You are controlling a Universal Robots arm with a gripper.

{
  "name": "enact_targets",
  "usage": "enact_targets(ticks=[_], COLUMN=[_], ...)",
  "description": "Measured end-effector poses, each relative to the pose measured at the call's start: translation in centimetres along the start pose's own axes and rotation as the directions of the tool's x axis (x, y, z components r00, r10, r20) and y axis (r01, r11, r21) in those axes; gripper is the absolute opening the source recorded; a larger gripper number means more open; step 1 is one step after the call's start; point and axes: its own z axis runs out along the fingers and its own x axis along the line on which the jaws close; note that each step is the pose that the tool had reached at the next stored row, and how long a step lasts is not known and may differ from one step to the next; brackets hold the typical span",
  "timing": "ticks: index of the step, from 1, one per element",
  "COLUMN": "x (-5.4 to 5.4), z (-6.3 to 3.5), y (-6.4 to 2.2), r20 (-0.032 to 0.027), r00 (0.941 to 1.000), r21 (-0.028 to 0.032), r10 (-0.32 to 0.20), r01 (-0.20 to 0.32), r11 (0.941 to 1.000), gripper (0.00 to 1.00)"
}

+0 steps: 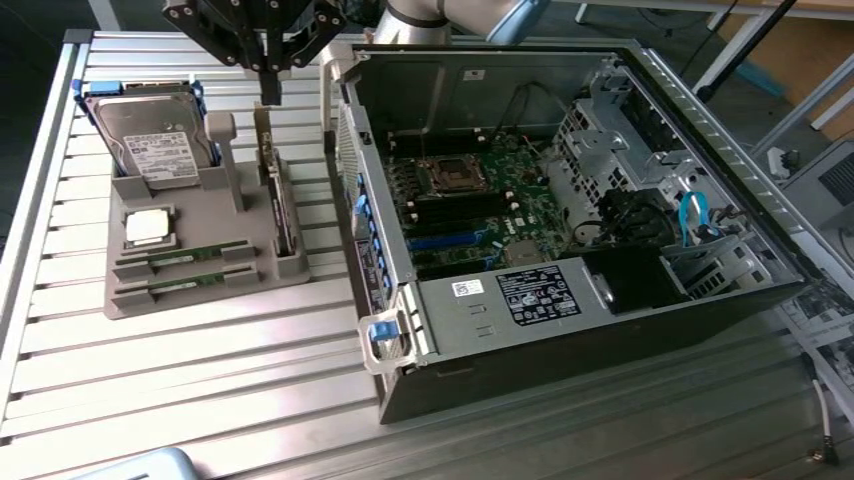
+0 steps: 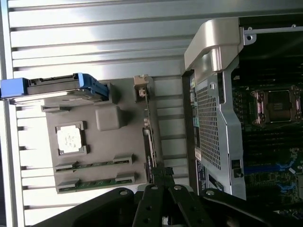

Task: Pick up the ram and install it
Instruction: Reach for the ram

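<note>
Spanning the scene, the slatted aluminium table (image 1: pixel 200 380) carries an open computer case (image 1: pixel 467 75) with its motherboard (image 1: pixel 494 200) exposed. The long black memory slots beside the processor socket look empty, though that is hard to tell for sure. At the exterior view's left of the case sits a gray holder tray (image 1: pixel 220 215). It holds a hard drive (image 1: pixel 154 140), an upright expansion card (image 1: pixel 276 200) and a square processor chip (image 1: pixel 147 228). The ram (image 1: pixel 187 256) stands on its long edge in a tray slot, with a second stick (image 1: pixel 187 284) just beside it in the parallel slot. Neither is lifted, so I judge the work is at the approach, before any pick-up. The arm hangs straight down. Its gripper (image 1: pixel 271 85) sits over the tray's far end near the card's top, well apart from the ram, fingers pressed together on nothing. Grasping likely calls for the jaws to spread across the stick's thin edge, clear of its neighbour.
</note>
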Motion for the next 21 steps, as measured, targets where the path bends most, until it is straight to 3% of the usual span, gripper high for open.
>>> enact_targets(ticks=[21], x=[3.1], z=[-0.08], y=[-0.24], r20=[0.0], r00=[1.0], r21=[0.0001], r10=[0.0], r01=[0.0], r11=[1.0], gripper=[0.11])
